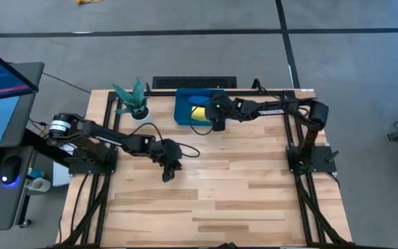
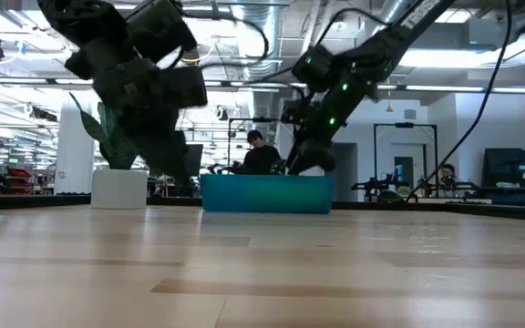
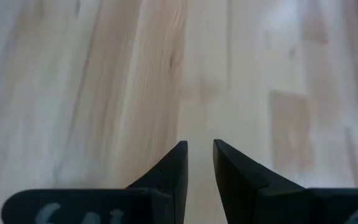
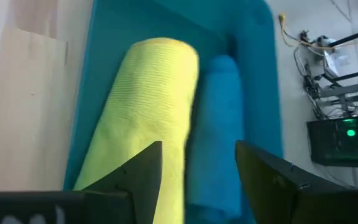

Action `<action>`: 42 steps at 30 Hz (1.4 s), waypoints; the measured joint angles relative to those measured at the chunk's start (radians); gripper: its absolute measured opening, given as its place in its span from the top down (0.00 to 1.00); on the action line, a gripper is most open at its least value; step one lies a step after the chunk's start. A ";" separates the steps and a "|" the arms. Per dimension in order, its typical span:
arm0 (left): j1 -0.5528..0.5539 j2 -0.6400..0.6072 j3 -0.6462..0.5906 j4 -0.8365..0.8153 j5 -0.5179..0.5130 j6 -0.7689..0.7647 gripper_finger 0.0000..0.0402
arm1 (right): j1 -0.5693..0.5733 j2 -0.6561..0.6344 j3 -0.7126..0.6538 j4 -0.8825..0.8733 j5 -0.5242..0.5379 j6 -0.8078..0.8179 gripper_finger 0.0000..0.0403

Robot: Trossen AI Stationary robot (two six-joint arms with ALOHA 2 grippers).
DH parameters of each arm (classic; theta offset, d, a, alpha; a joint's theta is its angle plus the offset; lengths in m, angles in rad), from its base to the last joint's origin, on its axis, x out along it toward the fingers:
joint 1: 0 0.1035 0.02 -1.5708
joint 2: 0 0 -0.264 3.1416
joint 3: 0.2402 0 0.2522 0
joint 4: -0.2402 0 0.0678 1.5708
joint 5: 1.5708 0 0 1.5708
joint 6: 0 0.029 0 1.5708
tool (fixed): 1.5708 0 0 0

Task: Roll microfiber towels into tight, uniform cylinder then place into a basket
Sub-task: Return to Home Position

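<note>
The teal basket [image 1: 182, 116] stands at the table's far middle. Inside it a yellow towel roll [image 4: 142, 106] and a blue towel roll [image 4: 219, 124] lie side by side on the floor of the basket [image 4: 123, 25]. My right gripper [image 4: 197, 155] hovers open just above the rolls' near ends, over the seam between them, holding nothing. In the high view it sits at the basket's near right corner [image 1: 216, 119]. My left gripper [image 3: 199, 149] hangs over bare wood near the table's middle [image 1: 169, 173], its fingers a narrow gap apart with nothing between them.
A white pot with a green plant [image 1: 140, 113] stands left of the basket. A black keyboard [image 1: 194, 82] lies at the far edge behind it. The near half of the wooden table [image 1: 240, 200] is bare. In the low view people sit in the room beyond the basket [image 2: 267, 194].
</note>
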 joint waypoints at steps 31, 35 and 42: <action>0.000 -0.785 -0.441 0.177 -0.246 0.162 0.83 | 0.054 -0.837 -0.441 -0.193 -0.253 0.500 0.44; 0.000 -0.842 -0.505 0.227 -0.245 0.151 0.83 | 0.083 -0.959 -0.512 -0.146 -0.253 0.540 0.44; 0.000 -0.953 -0.580 0.252 -0.254 0.114 0.83 | 0.121 -1.157 -0.618 -0.118 -0.253 0.620 0.44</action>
